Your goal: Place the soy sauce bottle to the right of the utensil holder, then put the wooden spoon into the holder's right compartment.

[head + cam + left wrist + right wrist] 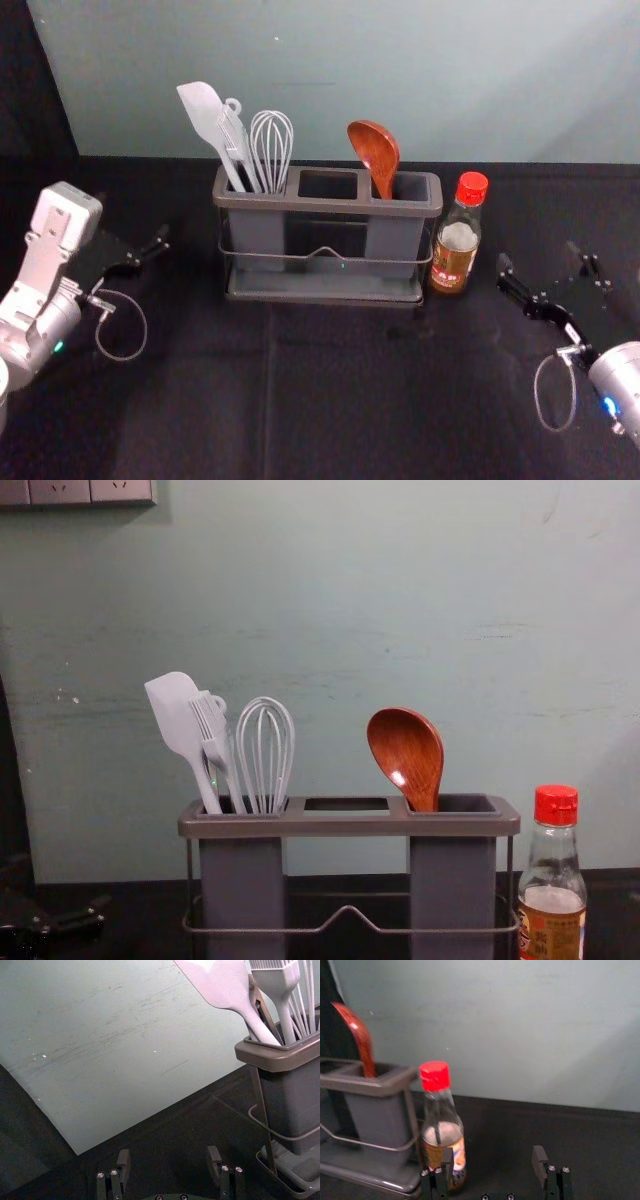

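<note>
Head view, soy sauce bottle (456,240): upright, red cap on, just to the right of the utensil holder (325,207); touching or not, I can't tell from here.
Head view, wooden spoon (374,152): and there it is, bowl up, handle down in the right compartment (393,236)!
Head view, step: both placements look made to me, so I'd call this the finish; next I should draw both arms clear without nudging anything.
Head view, arms: my right arm (618,385) slants in from the lower right, my left arm (40,320) from the left edge, one either side of the holder.
Left wrist view, left gripper (169,1152): fingers spread, nothing between them, with the holder and its spatula (227,990) off to one side; this one has no job now, I judge.
Right wrist view, right gripper (493,1152): wide apart and gripping nothing; one finger overlaps the bottle in the picture, so I'd back off carefully, keeping that finger away from the glass.
Chest view, spoon: leaning in its compartment, well apart from the whisk (265,755), bottle standing outside the holder's right end.
</note>
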Tool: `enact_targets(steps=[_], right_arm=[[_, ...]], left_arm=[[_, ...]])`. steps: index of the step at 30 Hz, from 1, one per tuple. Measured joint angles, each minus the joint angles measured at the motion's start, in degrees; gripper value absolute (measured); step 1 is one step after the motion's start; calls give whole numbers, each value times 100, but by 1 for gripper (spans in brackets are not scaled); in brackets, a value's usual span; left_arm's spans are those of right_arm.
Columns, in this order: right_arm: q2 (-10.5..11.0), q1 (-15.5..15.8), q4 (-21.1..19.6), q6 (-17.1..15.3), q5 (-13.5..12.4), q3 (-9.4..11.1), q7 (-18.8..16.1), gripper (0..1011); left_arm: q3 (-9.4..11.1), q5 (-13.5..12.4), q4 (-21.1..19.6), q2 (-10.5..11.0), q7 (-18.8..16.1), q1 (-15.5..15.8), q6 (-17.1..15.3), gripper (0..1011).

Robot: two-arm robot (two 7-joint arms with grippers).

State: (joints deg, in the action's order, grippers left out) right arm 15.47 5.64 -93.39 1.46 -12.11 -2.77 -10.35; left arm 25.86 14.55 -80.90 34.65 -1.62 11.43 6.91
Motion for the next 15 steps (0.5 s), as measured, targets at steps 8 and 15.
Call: enact_targets(steps=[8,15], right_arm=[[-37,-413,649,-187,181,-96,-16,1002],[-62,-746,977,-401,408,-243,-28,1002]], left_arm=[[0,0,0,0,0,0,0,1005],[0,0,0,0,0,0,0,1005]])
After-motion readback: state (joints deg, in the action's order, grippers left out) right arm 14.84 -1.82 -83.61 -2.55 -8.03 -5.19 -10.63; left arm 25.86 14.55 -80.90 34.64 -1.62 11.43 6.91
